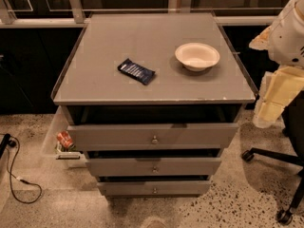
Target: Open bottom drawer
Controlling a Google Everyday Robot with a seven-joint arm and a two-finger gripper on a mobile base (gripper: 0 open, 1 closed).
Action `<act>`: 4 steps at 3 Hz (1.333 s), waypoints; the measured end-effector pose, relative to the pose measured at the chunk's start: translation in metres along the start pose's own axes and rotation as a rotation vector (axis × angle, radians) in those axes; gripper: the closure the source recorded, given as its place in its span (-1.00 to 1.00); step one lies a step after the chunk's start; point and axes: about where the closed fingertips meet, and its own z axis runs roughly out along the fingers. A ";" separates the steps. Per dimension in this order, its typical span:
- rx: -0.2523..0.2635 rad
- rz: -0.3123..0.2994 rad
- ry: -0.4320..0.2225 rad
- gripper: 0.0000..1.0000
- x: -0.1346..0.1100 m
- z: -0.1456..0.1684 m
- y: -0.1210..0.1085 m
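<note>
The bottom drawer (128, 188), lowest of three gray fronts, is seen at lower centre, with a dark gap shown above it. On the counter (95, 84), a dark packet (136, 71) and a white bowl (197, 56) are set apart. The gripper (273, 101) is held at the right edge, well apart from the drawer. Whether its jaws are spread cannot be told.

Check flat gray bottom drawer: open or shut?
Shut or barely ajar: bottom drawer shows only thin dark gap above; gripper at right edge, apart.
</note>
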 end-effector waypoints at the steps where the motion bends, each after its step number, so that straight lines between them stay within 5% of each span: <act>1: 0.000 0.000 0.000 -1.00 0.000 0.000 0.000; 2: -0.028 0.003 0.008 -1.00 0.009 0.022 0.010; 4: -0.138 -0.035 0.013 -1.00 0.052 0.115 0.068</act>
